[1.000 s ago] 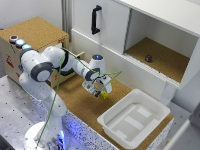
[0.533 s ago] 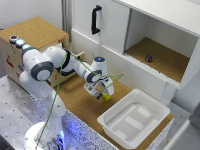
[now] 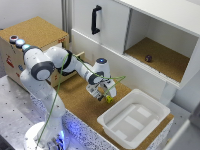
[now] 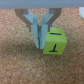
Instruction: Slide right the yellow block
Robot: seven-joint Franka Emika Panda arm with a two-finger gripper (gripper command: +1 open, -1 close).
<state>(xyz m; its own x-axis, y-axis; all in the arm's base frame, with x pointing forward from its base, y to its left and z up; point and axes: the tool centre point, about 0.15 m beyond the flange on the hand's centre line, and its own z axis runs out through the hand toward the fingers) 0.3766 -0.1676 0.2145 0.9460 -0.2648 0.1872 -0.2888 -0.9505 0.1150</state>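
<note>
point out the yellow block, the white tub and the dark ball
yellow block [image 4: 54,43], wrist view, on its front face.
white tub [image 3: 161,111], exterior view, on its far rim.
dark ball [image 3: 148,58], exterior view, on its middle, in the open cabinet.

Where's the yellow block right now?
In the exterior view the yellow block sits on the cork surface right at the gripper fingertips, just to the exterior view's left of the white tub.

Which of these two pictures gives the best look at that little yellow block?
The wrist view: the yellow block fills much of the picture, dark T-shaped marks on its faces, right beside the gripper. The exterior view shows only a tiny yellow speck under the gripper, near the white tub.
</note>
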